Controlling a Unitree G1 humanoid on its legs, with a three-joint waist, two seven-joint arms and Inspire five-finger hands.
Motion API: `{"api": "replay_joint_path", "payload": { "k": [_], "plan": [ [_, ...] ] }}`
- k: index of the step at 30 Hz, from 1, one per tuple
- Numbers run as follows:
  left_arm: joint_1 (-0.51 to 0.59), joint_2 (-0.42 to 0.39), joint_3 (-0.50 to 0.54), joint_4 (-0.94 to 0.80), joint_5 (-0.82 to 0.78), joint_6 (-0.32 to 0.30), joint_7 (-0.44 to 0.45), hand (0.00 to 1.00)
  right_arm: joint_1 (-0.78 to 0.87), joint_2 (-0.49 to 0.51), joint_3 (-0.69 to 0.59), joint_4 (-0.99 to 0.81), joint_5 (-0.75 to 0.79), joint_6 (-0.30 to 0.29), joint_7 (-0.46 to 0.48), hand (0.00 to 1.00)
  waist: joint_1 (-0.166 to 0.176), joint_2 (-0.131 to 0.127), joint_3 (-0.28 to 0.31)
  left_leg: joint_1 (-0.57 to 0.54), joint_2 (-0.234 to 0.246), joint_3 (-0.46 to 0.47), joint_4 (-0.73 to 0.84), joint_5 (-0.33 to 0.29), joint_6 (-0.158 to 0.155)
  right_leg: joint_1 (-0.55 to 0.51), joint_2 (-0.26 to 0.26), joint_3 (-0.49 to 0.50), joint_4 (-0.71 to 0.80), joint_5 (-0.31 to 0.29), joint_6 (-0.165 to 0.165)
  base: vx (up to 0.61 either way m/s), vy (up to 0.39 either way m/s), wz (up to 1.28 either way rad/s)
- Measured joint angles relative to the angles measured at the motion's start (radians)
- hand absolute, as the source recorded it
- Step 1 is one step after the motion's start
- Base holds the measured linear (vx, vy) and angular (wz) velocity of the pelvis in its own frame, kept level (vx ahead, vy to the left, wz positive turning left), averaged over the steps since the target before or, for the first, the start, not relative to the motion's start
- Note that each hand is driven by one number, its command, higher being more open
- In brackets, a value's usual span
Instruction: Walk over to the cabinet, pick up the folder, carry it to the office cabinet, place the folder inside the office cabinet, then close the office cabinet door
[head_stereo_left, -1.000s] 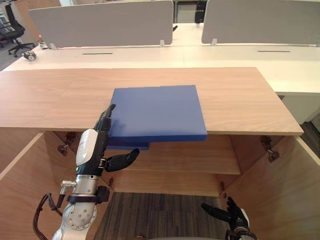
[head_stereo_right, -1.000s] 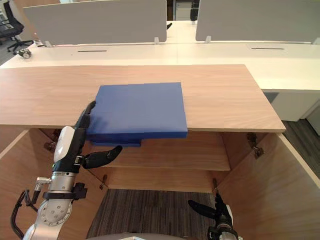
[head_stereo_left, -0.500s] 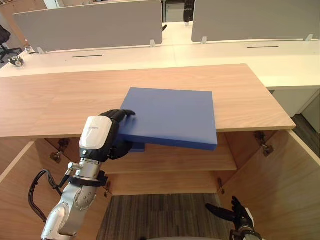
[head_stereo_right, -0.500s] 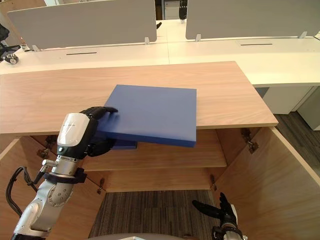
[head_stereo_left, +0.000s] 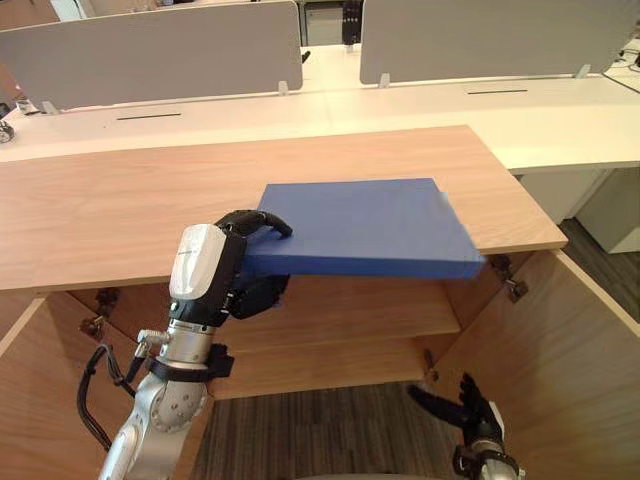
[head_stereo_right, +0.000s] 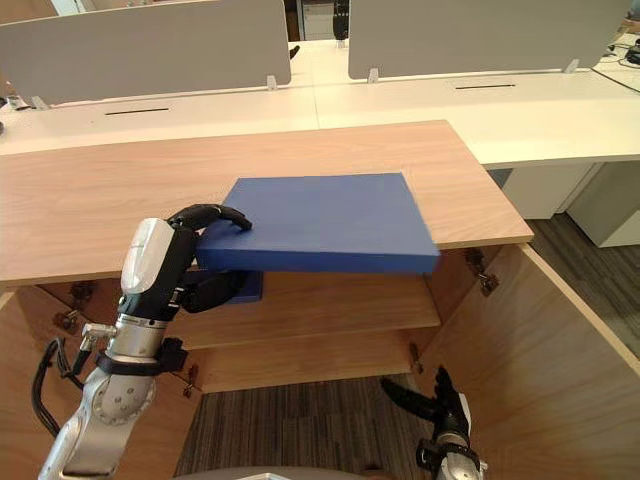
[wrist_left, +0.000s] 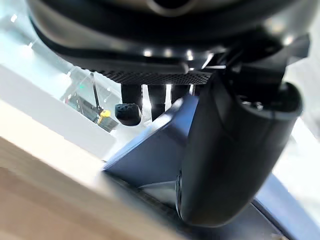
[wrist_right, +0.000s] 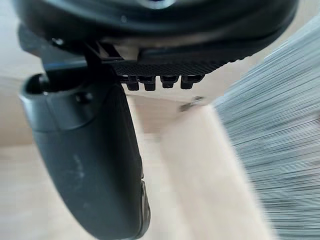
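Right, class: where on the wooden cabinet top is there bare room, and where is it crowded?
Bare: the wide cabinet top left of the blue folder, and the strip between it and the white desk behind. Crowded: the front middle, where the left hand grips the folder's corner. The right hand hangs low, over the carpet.

Left folder (head_stereo_left: 370, 225) corner under robot hand (head_stereo_left: 207, 268)

An office: white desks (head_stereo_left: 400, 110) with grey partition screens (head_stereo_left: 150, 55) behind a wooden cabinet (head_stereo_left: 120, 190).

Matt blue folder (head_stereo_left: 370, 225); smooth wood-grain cabinet (head_stereo_left: 120, 200); ribbed carpet (head_stereo_right: 300, 420).
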Motion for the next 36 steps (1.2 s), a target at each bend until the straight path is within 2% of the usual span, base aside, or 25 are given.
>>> {"api": "replay_joint_path", "payload": {
  "k": [5,10,13,16,19,23,26,30,36],
  "plan": [
    [0.063,-0.082,0.008,-0.090,-0.183,-0.003,0.001,0.00,0.073,0.065,-0.001,-0.291,0.128,-0.023,0.024,1.00,-0.001,-0.001,0.003,0.003,0.003,0.026,0.000,-0.007,-0.002,-0.015,0.004,0.026,0.006,0.000,0.000,-0.02,-0.018,-0.17],
    [0.102,-0.196,0.113,-0.158,-0.432,-0.004,-0.011,0.00,0.155,0.110,-0.019,-0.602,0.260,-0.023,0.089,1.00,-0.004,-0.008,0.037,0.012,0.013,0.069,0.016,-0.026,-0.008,-0.027,0.015,0.070,0.015,0.001,0.001,-0.01,-0.027,-0.26],
    [0.115,-0.238,0.133,-0.173,-0.594,-0.004,-0.048,0.00,0.167,0.117,-0.049,-0.732,0.331,-0.023,0.122,1.00,-0.005,-0.016,0.046,0.012,0.016,0.081,0.026,-0.036,-0.011,-0.030,0.017,0.081,0.016,0.001,0.001,0.00,-0.024,-0.11],
    [0.129,-0.249,0.136,-0.178,-0.746,-0.003,-0.131,0.00,0.159,0.113,-0.046,-0.818,0.397,-0.025,0.182,1.00,-0.005,-0.017,0.047,0.012,0.017,0.087,0.041,-0.049,-0.009,-0.029,0.017,0.090,0.020,0.002,0.003,0.01,-0.015,-0.07],
    [0.131,-0.249,0.132,-0.178,-0.823,-0.001,-0.188,0.00,0.109,0.085,-0.015,-0.829,0.404,-0.025,0.212,1.00,-0.004,-0.016,0.047,0.009,0.018,0.087,0.054,-0.057,-0.005,-0.028,0.014,0.091,0.022,0.009,0.008,0.00,0.000,0.00],
    [0.127,-0.243,0.097,-0.170,-0.913,0.005,-0.246,0.00,-0.030,-0.002,0.058,-0.795,0.426,-0.030,0.220,1.00,0.004,-0.015,0.048,0.005,0.015,0.072,0.061,-0.058,-0.001,-0.021,0.009,0.083,0.022,0.029,0.021,-0.04,-0.003,0.08],
    [0.111,-0.240,0.082,-0.157,-0.956,0.007,-0.268,0.00,-0.076,-0.017,0.083,-0.761,0.435,-0.038,0.220,1.00,0.005,-0.015,0.048,-0.003,0.011,0.049,0.067,-0.057,0.004,-0.015,0.002,0.065,0.022,0.033,0.025,-0.05,-0.010,0.24],
    [0.094,-0.229,0.037,-0.125,-1.098,0.017,-0.316,0.00,-0.123,-0.054,0.141,-0.696,0.470,-0.038,0.221,1.00,0.028,-0.014,0.048,-0.014,0.003,0.021,0.072,-0.052,0.013,-0.006,-0.009,0.038,0.019,0.037,0.029,-0.06,-0.015,0.20],
    [0.077,-0.211,-0.022,-0.098,-1.216,0.040,-0.375,0.00,-0.193,-0.088,0.207,-0.627,0.507,-0.038,0.233,1.00,0.032,-0.013,0.047,-0.024,-0.008,-0.008,0.072,-0.042,0.025,0.000,-0.020,0.015,0.017,0.044,0.034,-0.05,-0.011,0.15]
  ]
}}
